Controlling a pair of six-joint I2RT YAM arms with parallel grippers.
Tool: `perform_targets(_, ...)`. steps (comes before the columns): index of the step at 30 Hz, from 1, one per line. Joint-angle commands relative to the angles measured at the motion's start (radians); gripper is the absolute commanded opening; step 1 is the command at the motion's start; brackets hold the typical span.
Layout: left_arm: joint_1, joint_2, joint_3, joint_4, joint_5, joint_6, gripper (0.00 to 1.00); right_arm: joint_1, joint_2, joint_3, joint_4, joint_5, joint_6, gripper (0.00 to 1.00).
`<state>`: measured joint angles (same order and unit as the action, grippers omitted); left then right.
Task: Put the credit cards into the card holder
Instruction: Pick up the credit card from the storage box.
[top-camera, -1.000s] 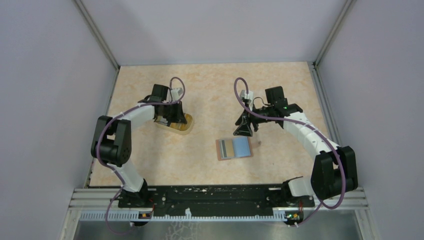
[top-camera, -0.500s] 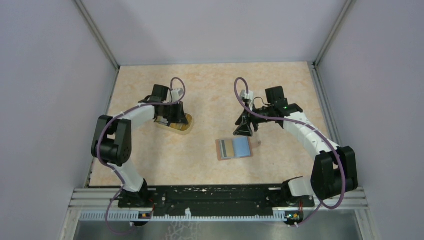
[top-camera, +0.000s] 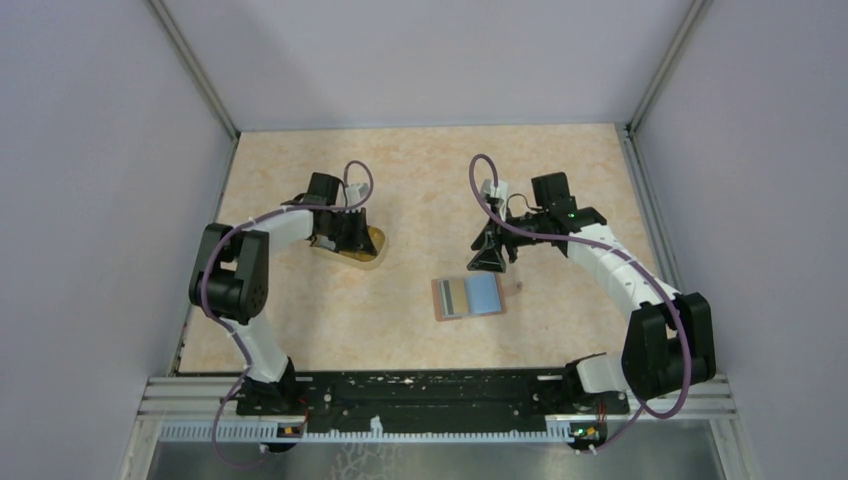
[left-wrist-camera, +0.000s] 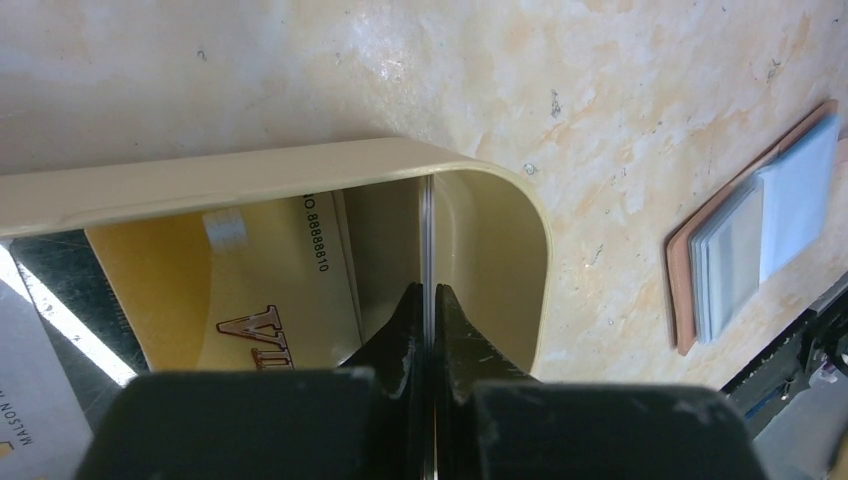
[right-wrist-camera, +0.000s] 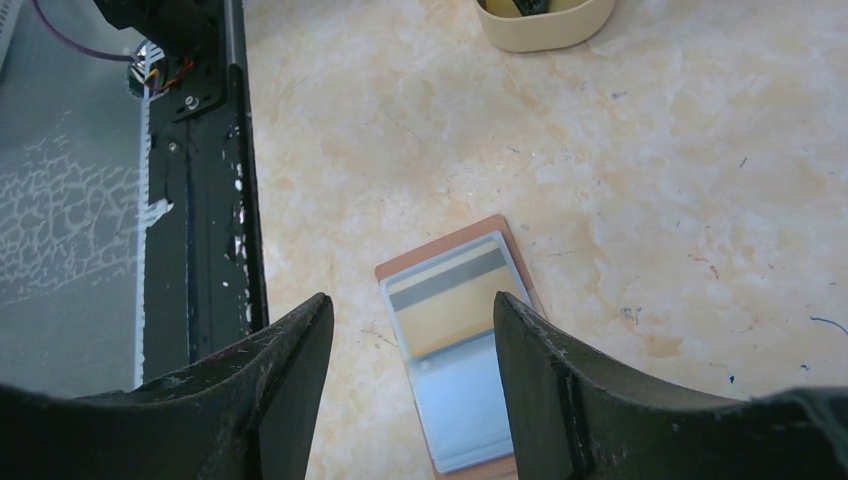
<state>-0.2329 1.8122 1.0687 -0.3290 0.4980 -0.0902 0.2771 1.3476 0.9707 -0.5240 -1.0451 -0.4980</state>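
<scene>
Across the bench (top-camera: 420, 180), well left of the open card holder (top-camera: 467, 296): a yellowish cup (top-camera: 372, 243) walling in the credit cards (left-wrist-camera: 250, 280). Inside that cup, left claw (left-wrist-camera: 428, 312) clamped tight, pinching one upright credit card (left-wrist-camera: 427, 220) edge-on. Over the holder's far edge, right claw (top-camera: 488, 258) spread wide, gripping nothing.

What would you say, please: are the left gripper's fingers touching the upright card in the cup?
Touching. The left wrist view shows both fingers pressed against the upright card, no gap either side, inside the cup.
</scene>
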Motion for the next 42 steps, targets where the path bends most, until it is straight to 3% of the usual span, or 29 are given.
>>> perform_targets(1,0.004,-0.054,0.020,0.011,-0.009,-0.004,0.00,-0.007,-0.038,0.028,0.018,-0.032,-0.018,0.60)
perform_targets(7,0.031,-0.120,-0.010,0.053,0.006,-0.019,0.00,-0.009,-0.038,0.028,0.018,-0.033,-0.017,0.60)
perform_targets(18,0.033,-0.078,-0.005,0.028,0.011,-0.009,0.07,-0.013,-0.038,0.027,0.018,-0.038,-0.015,0.60)
perform_targets(42,0.033,-0.076,-0.029,0.019,0.008,-0.010,0.11,-0.015,-0.035,0.026,0.021,-0.045,-0.012,0.60)
